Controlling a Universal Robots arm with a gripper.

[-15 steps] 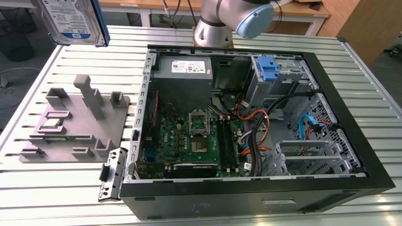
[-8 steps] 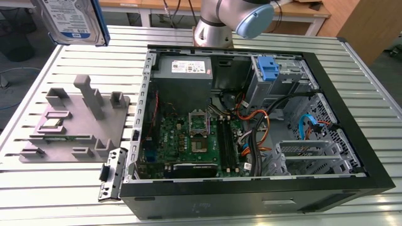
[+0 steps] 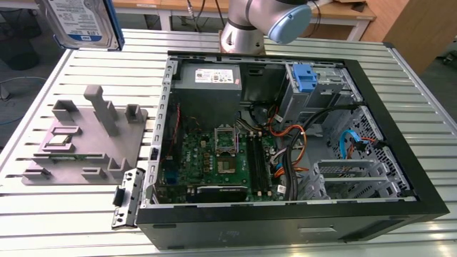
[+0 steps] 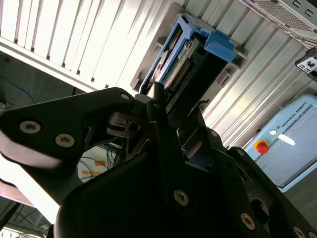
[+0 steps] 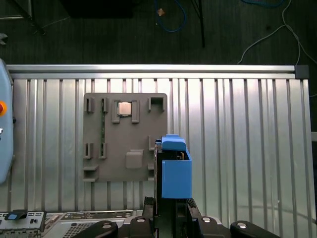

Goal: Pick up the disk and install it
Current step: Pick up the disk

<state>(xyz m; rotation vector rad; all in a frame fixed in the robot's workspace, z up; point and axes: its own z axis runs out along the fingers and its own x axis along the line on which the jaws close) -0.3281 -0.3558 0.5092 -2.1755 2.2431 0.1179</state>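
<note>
The disk (image 3: 77, 21) is held high in the air, at the top of the exterior view's left. Its white-and-blue label is turned toward that camera. It is well above the table (image 3: 71, 225) and touches nothing on it.

In both wrist views the gripper (image 5: 171, 206) (image 4: 166, 106) is seen shut tight on the disk (image 5: 176, 173) (image 4: 185, 62). One end of the disk is clamped between the fingers, and the rest sticks straight out past the fingertips. Blue rails are seen along its edges.

A grey holder plate (image 3: 136, 134) (image 5: 119, 144) lies flat on the table. In the first wrist view the disk is seen in front of one edge of this plate, but it is apart from it.

An open computer case (image 3: 400, 155) lies on the table, to the exterior view's right of the plate. The disk is well apart from the case and is not yet put inside it.
</note>
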